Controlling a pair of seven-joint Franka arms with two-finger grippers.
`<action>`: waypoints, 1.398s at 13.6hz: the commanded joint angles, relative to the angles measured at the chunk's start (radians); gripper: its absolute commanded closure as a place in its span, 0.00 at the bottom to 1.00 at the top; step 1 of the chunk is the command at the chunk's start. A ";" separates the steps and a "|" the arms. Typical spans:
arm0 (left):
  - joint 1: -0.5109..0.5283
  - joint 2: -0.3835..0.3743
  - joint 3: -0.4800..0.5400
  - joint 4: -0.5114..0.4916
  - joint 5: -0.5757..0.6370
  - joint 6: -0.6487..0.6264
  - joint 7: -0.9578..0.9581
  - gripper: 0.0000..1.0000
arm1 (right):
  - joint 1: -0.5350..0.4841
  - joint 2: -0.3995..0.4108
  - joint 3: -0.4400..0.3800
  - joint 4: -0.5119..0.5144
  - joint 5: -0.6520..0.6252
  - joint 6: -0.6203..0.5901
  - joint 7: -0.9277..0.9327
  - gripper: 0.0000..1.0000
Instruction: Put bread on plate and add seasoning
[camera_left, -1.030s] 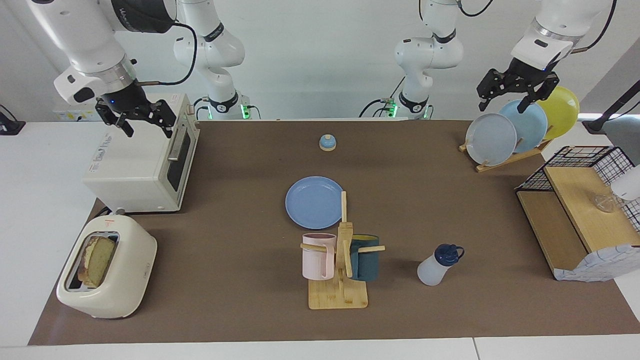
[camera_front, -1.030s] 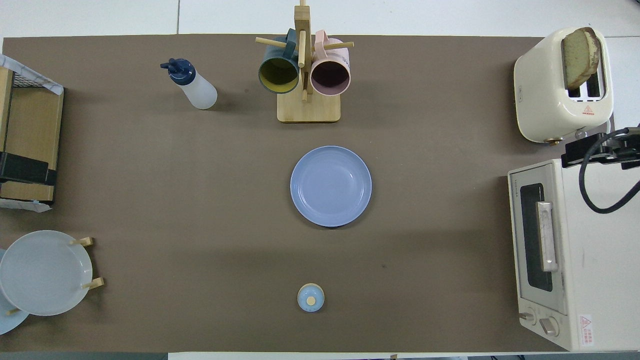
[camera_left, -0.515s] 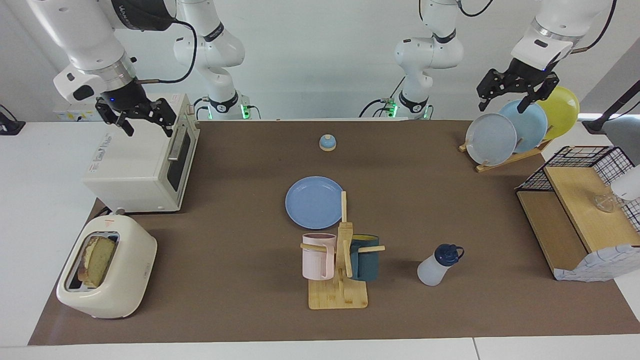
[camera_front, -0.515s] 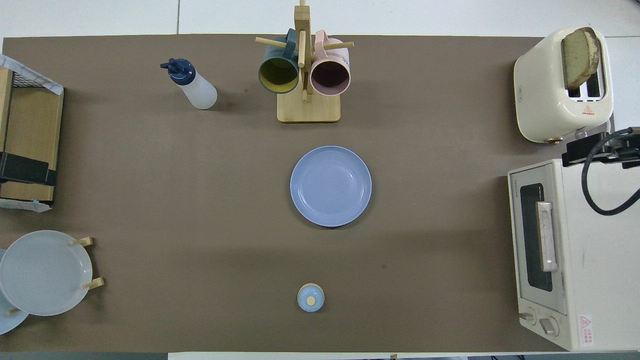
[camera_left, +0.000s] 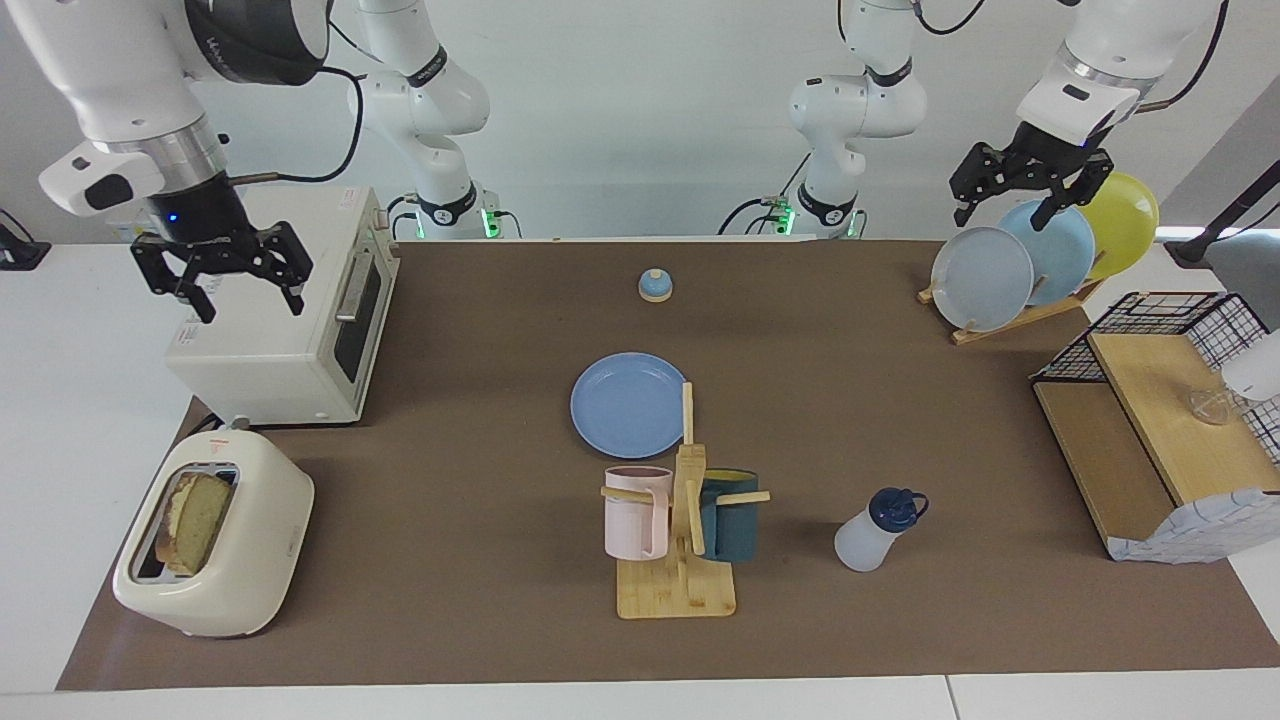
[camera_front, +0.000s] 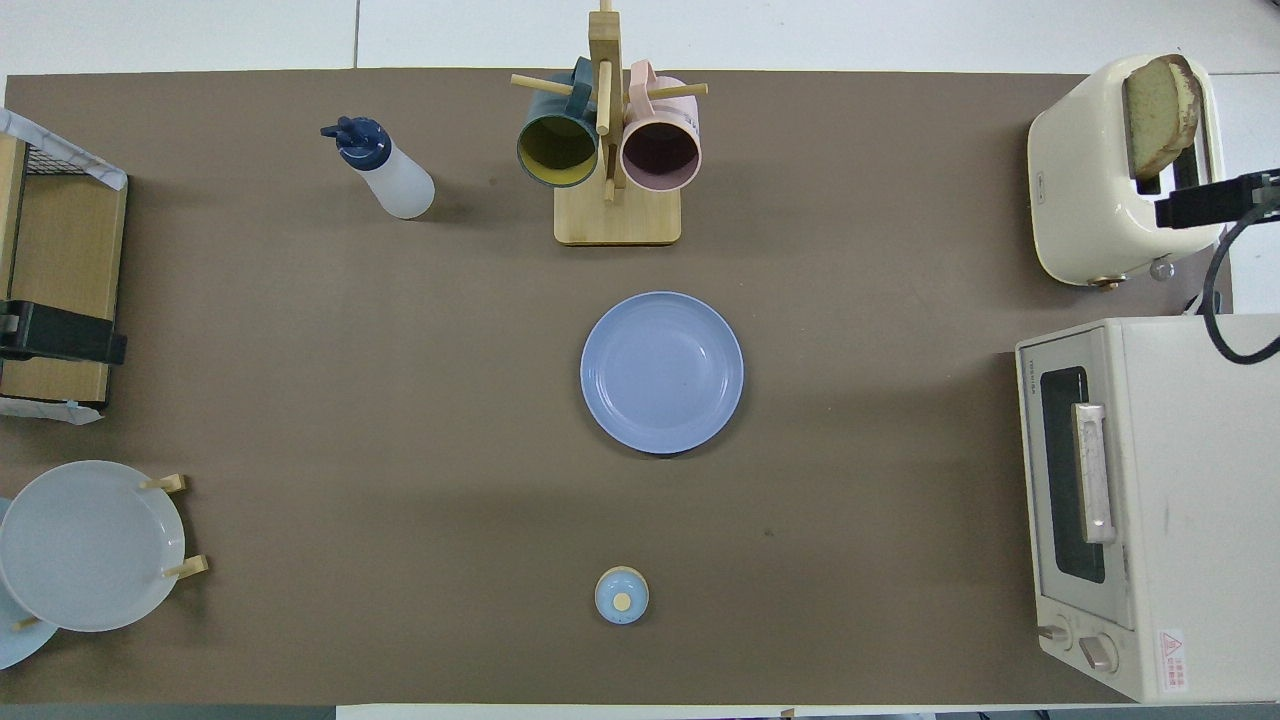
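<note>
Fingertips first: your right gripper (camera_left: 222, 282) hangs with its jaws spread and nothing between them, up in the air over the top of the toaster oven (camera_left: 275, 330). From there the bread (camera_left: 194, 520) lies farther out from the robots and lower down — standing on edge in a slot of the cream toaster (camera_left: 215, 535), its upper part poking out above the slot. The slice's flat faces run along the slot, so you will want the fingers either side of those faces, closing across its thin dimension from above.

Your left gripper (camera_left: 1020, 188) is also spread and empty, waiting over the rack of upright plates (camera_left: 1040, 250) at its own end of the table. It is well apart from the toaster, so the right arm is plainly the nearer one for the bread.

The plate (camera_left: 628, 404) sits flat and bare at mid-table, between the small bell (camera_left: 655, 285) and the wooden mug stand (camera_left: 680, 540), which carries a pink and a dark teal mug. The seasoning (camera_left: 878, 530) stands beside that stand toward the left arm's end — capped, upright. Nothing has reached the plate yet, so I judge the job is at its very start.
</note>
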 joint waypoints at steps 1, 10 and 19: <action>-0.031 -0.130 -0.003 -0.251 -0.008 0.264 -0.011 0.00 | -0.012 0.155 0.013 0.143 0.000 0.046 -0.045 0.00; -0.143 -0.071 -0.008 -0.652 -0.002 1.040 -0.132 0.00 | -0.091 0.320 0.018 0.145 0.013 0.383 -0.137 0.00; -0.179 0.367 0.003 -0.697 -0.028 1.773 -0.132 0.00 | -0.107 0.375 0.021 0.144 0.011 0.432 -0.174 0.51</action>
